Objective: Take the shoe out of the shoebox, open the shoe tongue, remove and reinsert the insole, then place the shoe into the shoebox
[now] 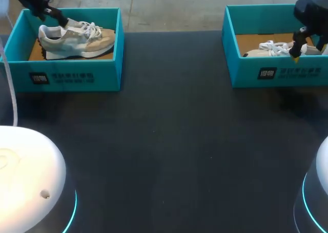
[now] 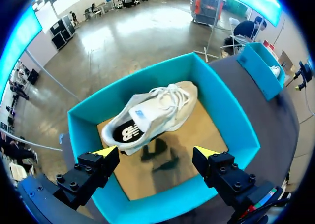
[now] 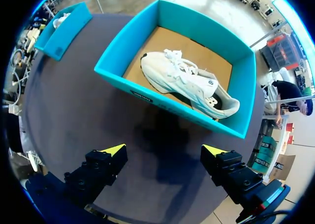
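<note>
A beige-and-white sneaker lies in the left teal shoebox. My left gripper hangs above its heel end, open and holding nothing. From the left wrist, the sneaker lies ahead of the open gripper, inside the box. A white sneaker lies in the right teal shoebox, and my right gripper hovers open just in front of that box. Seen from the right wrist, this sneaker and its box are ahead of the open gripper, which is over the dark table.
The dark table stretches between and in front of the two boxes. The white bases of my arms stand at the near corners. Each wrist view shows the other box far off.
</note>
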Controlling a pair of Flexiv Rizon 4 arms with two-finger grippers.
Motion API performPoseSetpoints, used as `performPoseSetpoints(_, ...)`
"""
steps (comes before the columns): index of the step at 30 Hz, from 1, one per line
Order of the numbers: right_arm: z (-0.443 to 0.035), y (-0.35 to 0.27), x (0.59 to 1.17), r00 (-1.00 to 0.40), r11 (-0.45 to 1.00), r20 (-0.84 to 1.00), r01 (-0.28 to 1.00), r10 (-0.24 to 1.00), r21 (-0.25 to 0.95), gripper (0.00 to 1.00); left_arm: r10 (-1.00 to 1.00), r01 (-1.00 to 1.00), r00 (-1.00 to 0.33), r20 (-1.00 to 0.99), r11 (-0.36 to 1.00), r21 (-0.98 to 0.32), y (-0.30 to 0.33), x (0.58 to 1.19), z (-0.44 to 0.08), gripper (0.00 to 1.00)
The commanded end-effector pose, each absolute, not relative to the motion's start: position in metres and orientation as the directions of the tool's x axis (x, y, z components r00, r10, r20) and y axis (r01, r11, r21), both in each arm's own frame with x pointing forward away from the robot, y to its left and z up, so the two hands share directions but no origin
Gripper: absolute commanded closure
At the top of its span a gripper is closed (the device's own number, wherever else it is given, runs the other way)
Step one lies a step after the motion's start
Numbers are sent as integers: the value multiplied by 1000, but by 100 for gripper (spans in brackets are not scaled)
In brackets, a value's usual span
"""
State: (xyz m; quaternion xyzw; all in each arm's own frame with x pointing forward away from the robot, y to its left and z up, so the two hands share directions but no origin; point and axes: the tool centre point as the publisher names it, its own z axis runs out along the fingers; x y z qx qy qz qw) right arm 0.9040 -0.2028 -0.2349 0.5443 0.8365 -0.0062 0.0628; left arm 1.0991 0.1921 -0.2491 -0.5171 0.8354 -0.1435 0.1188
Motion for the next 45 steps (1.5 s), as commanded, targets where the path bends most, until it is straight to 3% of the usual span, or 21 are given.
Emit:
performPoseSetpoints(1,-235,-203,903,-400,408,-113,911,910,59,0,-905,-875,-426,-9,414,-252,210,1125,-257,0)
performPoseSetpoints(13,-235,-203,903,-400,408,-113,911,910,59,0,-949,-943,-304,-84,312,-116,246,1127,-284,0)
performPoseSetpoints(27,-235,-203,903,-400,408,-113,911,910,59,0,-952,-948,-288,-106,299,-111,248,1128,-288,0)
performPoseSetpoints(33,-235,-203,903,-400,408,-113,911,910,59,0,-975,-977,-192,-116,201,-73,255,1140,-291,0)
performPoseSetpoints(42,-235,-203,903,-400,408,-113,911,910,59,0,-982,-983,-171,-84,176,-56,255,1159,-296,0)
performPoseSetpoints(43,-235,-203,903,-400,408,-113,911,910,59,0,-982,-983,-170,-83,175,-59,255,1159,-295,7)
performPoseSetpoints(44,-235,-203,903,-400,408,-113,911,910,59,0,-982,-983,-167,-86,173,-63,256,1159,-295,7)
performPoseSetpoints(45,-235,-203,903,-400,408,-113,911,910,59,0,-983,-984,-161,-84,167,-67,259,1160,-297,15)
